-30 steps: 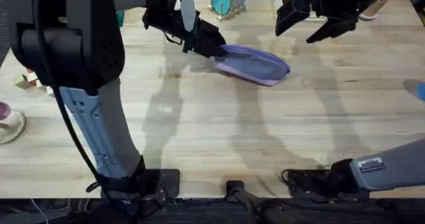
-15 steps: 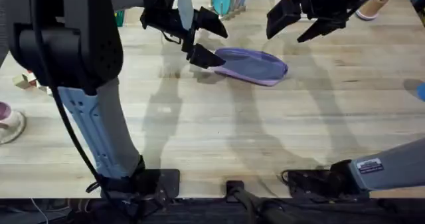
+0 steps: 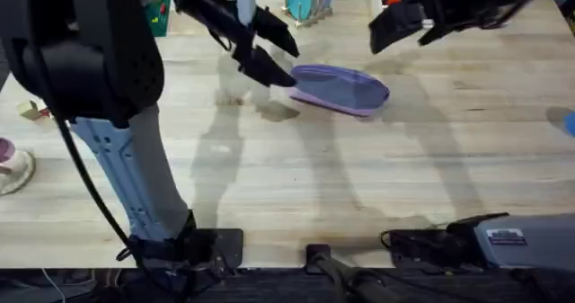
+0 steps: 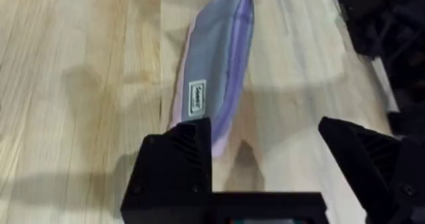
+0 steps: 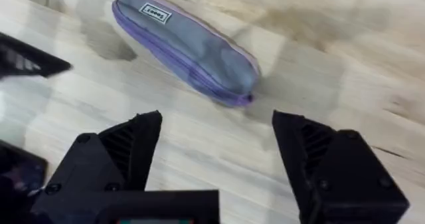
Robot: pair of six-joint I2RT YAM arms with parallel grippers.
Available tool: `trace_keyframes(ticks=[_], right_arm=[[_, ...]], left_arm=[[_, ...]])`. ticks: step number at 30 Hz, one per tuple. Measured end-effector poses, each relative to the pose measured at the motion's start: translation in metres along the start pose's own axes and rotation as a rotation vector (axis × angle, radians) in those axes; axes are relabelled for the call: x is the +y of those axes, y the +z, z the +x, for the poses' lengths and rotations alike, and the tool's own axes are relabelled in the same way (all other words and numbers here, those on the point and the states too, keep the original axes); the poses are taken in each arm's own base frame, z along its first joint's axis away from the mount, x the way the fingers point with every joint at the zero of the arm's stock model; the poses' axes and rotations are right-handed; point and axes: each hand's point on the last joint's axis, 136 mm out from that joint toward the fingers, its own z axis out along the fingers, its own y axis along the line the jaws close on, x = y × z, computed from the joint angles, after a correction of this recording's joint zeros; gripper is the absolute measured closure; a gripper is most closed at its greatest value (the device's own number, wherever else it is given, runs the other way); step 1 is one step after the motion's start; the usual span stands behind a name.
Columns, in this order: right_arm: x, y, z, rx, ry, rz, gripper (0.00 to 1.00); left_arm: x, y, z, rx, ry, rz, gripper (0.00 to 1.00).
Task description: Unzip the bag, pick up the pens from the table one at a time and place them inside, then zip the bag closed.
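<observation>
Overhead: bag point(image 3: 340, 89) seemingly below left gripper point(image 3: 269, 49)

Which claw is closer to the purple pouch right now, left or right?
Left. The left claw hangs open just beside the purple pouch, at its end nearest the left arm. The right claw is open too, above and beyond the pouch's other end, clearly farther off.
</observation>
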Motion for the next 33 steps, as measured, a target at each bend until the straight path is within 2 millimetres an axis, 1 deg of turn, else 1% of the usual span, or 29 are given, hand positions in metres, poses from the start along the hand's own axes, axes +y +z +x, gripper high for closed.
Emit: trace_keyframes(ticks=[3,5,10,15,19,23,29,33], right_arm=[[-0.003,-0.021,0.001,-0.051,-0.017,0.047,0.005],[-0.005,-0.028,0.001,-0.070,-0.020,0.066,0.005],[-0.008,-0.028,0.001,-0.068,-0.022,0.087,0.005],[-0.009,-0.028,0.001,-0.064,-0.023,0.090,0.005],[-0.009,-0.028,0.004,-0.052,-0.021,0.089,0.005],[-0.009,-0.027,0.009,-0.031,-0.018,0.088,0.005],[-0.009,-0.028,0.010,-0.031,-0.018,0.092,0.005],[-0.016,-0.028,0.009,-0.030,-0.018,0.134,0.005]], left_arm=[[-0.005,-0.016,-0.009,0.060,-0.008,-0.010,0.004],[-0.006,-0.026,-0.014,0.106,0.010,-0.030,0.004],[0.002,-0.048,-0.037,0.233,0.046,-0.148,0.004],[0.006,-0.070,-0.061,0.370,-0.016,-0.313,0.004],[-0.001,-0.082,-0.074,0.444,-0.104,-0.416,0.004],[-0.003,-0.091,-0.087,0.456,-0.235,-0.548,0.004],[-0.008,-0.110,-0.087,0.410,-0.548,-0.742,0.004],[-0.007,-0.117,-0.083,0.368,-0.706,-0.813,0.005]])
